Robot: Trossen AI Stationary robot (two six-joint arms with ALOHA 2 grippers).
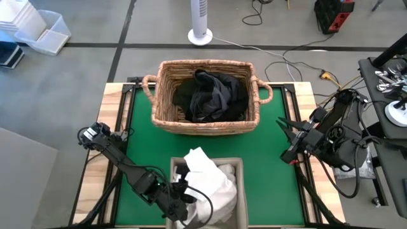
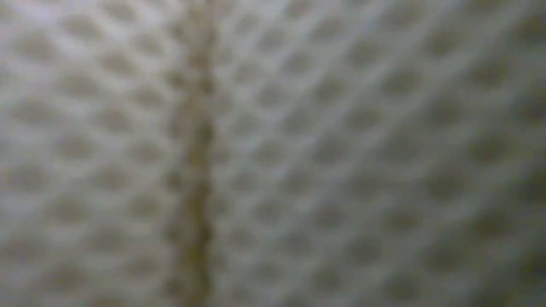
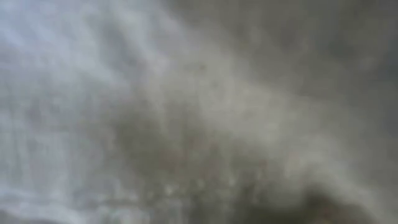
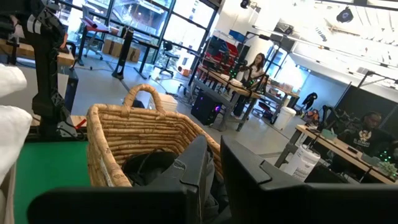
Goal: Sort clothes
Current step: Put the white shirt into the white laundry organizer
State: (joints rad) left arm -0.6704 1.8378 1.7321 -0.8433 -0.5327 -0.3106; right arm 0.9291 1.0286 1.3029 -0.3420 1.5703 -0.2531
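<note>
No text, label, brand, number or sign can be read in any view. The low view is filled by a blurred pale lattice surface and the left wrist view by blurred pale fabric, so any print there, if it exists, cannot be made out. In the right wrist view the room's far furniture is perhaps too small to show lettering.

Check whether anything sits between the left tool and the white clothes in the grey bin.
Nothing visible does. From above, the left tool is shut and already down at the white clothes piled in the grey bin; its wrist camera shows only pale fabric filling the frame. The right tool waits at the mat's right edge.
</note>
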